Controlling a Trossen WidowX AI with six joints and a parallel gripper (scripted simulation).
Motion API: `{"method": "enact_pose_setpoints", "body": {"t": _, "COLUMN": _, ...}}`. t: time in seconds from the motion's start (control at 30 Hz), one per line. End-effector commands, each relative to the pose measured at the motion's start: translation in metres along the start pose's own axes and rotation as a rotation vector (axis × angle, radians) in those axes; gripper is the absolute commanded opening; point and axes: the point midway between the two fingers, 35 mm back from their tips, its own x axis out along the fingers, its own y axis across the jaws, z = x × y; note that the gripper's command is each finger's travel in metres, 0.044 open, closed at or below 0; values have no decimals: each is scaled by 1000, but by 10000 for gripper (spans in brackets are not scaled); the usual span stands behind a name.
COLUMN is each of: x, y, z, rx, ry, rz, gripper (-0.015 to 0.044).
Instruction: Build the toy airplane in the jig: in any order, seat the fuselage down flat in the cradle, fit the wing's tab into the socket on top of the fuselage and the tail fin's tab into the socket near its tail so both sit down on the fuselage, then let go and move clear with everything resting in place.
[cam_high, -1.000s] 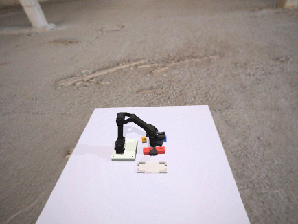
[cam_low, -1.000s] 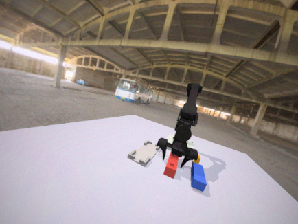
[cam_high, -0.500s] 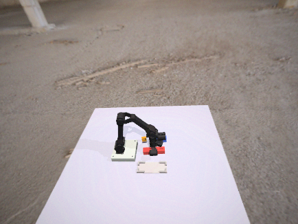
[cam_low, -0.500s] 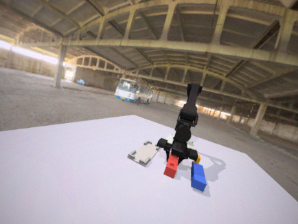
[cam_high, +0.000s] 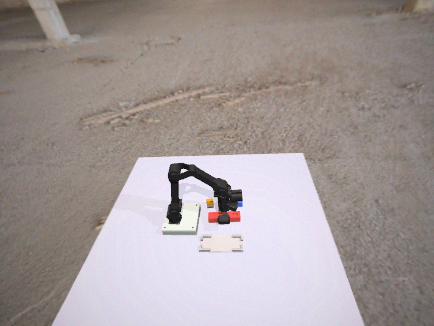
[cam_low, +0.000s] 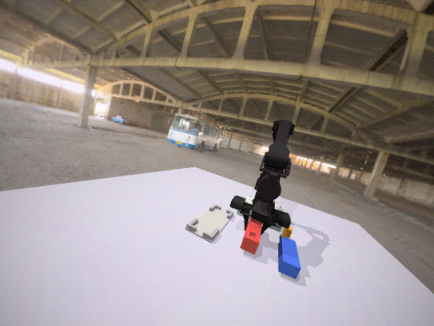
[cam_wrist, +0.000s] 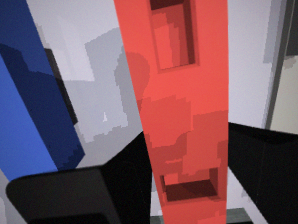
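The gripper is shut on the red fuselage, one finger on each long side, near its wing socket. The fuselage is level, sockets up, low over the table; whether it touches the table is hard to tell. The pale cradle is empty, beside the fuselage and roughly parallel to it. The blue wing lies on the fuselage's other side. The small orange tail fin is behind it, nearer the base.
The arm stands on a pale base plate, left of the parts in the top view. The wing is close beside the gripper's finger in the wrist view. The cradle has raised corner brackets. The white table carries everything.
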Motion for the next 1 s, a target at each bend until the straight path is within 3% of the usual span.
{"method": "enact_pose_setpoints", "body": {"t": 0.0, "x": -17, "y": 0, "z": 4, "rx": -4, "ry": -18, "rz": -4, "gripper": 0}}
{"method": "enact_pose_setpoints", "body": {"t": 0.97, "x": -107, "y": 0, "z": -4, "rx": -4, "ry": -18, "rz": -4, "gripper": 0}}
